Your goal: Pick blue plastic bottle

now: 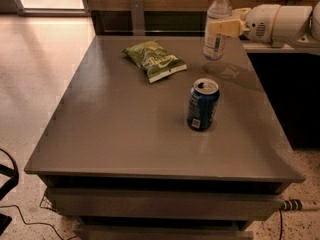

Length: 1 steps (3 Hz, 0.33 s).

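Observation:
The blue plastic bottle (216, 24) is a tall clear bottle with a white cap and a pale blue-and-white label. It hangs a little above the far right part of the grey table (125, 134), with its shadow on the top below it. My gripper (223, 27) comes in from the right on a white arm and its yellowish fingers (231, 27) are shut around the bottle's middle. A short dark blue drink can (202, 104) stands upright on the table, nearer to me than the bottle.
A green chip bag (155, 60) lies flat on the far middle of the table. A wooden wall runs behind the table. Pale floor lies to the left, with cables at the lower left and a power strip at the lower right.

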Motion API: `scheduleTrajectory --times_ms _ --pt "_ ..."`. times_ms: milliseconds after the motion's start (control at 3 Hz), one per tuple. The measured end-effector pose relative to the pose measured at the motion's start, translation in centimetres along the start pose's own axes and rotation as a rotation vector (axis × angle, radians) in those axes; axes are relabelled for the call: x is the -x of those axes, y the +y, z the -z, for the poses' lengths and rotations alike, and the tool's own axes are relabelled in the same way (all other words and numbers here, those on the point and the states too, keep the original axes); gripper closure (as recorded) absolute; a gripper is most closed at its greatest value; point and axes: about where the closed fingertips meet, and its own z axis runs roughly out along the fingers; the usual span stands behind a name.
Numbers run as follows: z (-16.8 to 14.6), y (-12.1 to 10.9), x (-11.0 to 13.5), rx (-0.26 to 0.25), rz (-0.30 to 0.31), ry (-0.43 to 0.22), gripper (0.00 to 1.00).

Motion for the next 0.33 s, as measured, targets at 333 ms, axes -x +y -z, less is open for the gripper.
scheduleTrajectory --times_ms 333 --pt "0.52 -0.03 1.58 -0.008 0.029 -0.018 1.0"
